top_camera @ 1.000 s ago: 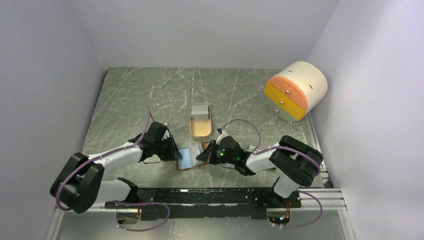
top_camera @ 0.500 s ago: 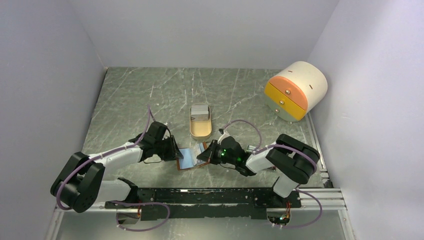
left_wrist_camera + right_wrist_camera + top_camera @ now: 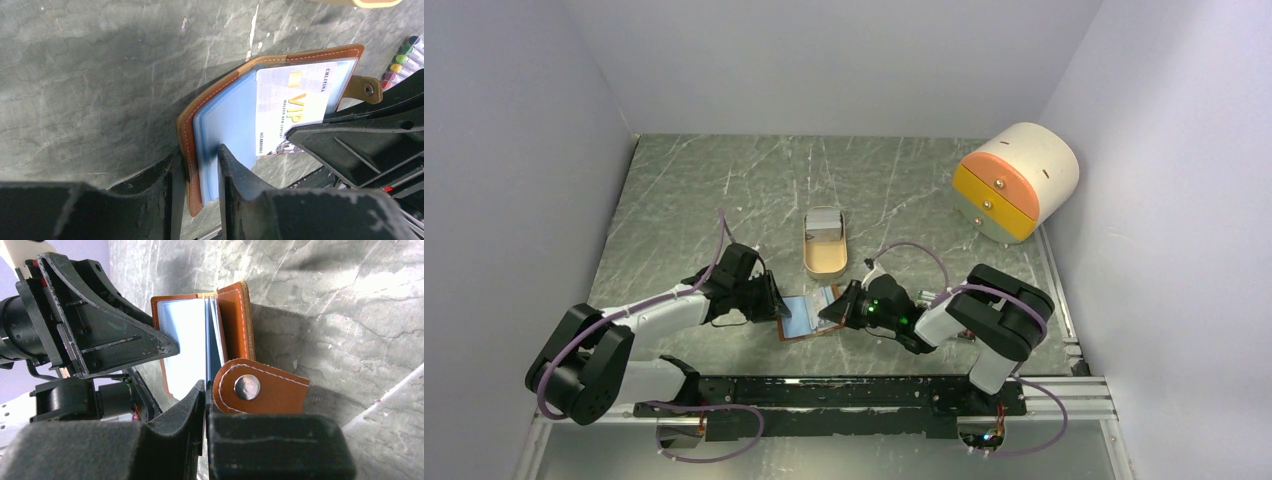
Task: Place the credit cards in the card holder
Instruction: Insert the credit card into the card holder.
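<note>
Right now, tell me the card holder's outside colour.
Card holder: orange-brown, white stitching; best in right wrist view.

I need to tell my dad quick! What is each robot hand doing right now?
Left gripper: fingers part open around the card holder edge.
Right gripper: fingers shut on a credit card.

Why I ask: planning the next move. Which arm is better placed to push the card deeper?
Right. The right gripper looks shut on the card at its outer edge; the left gripper is part open around the holder's fold.
</note>
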You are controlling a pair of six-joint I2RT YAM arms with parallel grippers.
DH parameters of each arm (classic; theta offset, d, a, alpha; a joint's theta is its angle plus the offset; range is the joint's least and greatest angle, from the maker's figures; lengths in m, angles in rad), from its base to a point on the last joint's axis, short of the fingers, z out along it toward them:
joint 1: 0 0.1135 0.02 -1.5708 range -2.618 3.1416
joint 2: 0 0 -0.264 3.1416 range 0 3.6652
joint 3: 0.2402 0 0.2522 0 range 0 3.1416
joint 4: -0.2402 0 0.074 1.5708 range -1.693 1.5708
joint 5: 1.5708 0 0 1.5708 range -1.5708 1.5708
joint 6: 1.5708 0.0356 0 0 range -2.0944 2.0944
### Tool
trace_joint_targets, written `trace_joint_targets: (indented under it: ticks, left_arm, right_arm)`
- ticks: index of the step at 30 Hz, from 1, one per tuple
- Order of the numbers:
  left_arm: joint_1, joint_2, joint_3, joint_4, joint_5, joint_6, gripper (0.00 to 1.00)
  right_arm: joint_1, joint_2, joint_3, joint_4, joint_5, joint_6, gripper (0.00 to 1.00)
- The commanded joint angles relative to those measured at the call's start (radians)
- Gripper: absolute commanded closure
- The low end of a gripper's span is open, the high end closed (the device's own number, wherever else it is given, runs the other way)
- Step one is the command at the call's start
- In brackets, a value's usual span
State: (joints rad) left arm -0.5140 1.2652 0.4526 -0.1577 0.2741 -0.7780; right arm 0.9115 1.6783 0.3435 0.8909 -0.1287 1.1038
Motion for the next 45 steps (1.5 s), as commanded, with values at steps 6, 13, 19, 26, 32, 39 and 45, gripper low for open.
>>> trace_joint_targets:
  ticks: [6,13,19,26,32,39,45]
  left_arm:
    - [0.004,0.000,0.004,0.028,0.018,0.006,0.67]
    - [0.003,-0.004,0.000,0.033,0.022,0.002,0.67]
    - [0.004,0.000,-0.001,0.036,0.023,0.001,0.66]
    - [0.005,0.002,0.001,0.036,0.022,0.003,0.66]
    - [0.004,0.002,0.005,0.029,0.027,0.007,0.66]
    - [0.003,0.007,0.012,0.034,0.037,0.006,0.66]
    - [0.003,0.002,0.005,0.041,0.035,0.000,0.66]
  right_arm:
    - [-0.005,0.017,-0.050,0.131,-0.021,0.039,0.94]
    - [0.001,0.039,-0.043,0.132,-0.029,0.044,0.88]
    - [0.004,0.056,-0.035,0.162,-0.044,0.031,0.93]
    - [0.010,0.077,-0.028,0.172,-0.061,0.020,0.96]
    - [0.010,0.143,-0.022,0.247,-0.082,0.049,0.96]
    - [0.009,0.092,0.003,0.116,-0.064,0.013,0.80]
    - [0.017,-0.009,0.047,-0.194,0.025,-0.071,0.61]
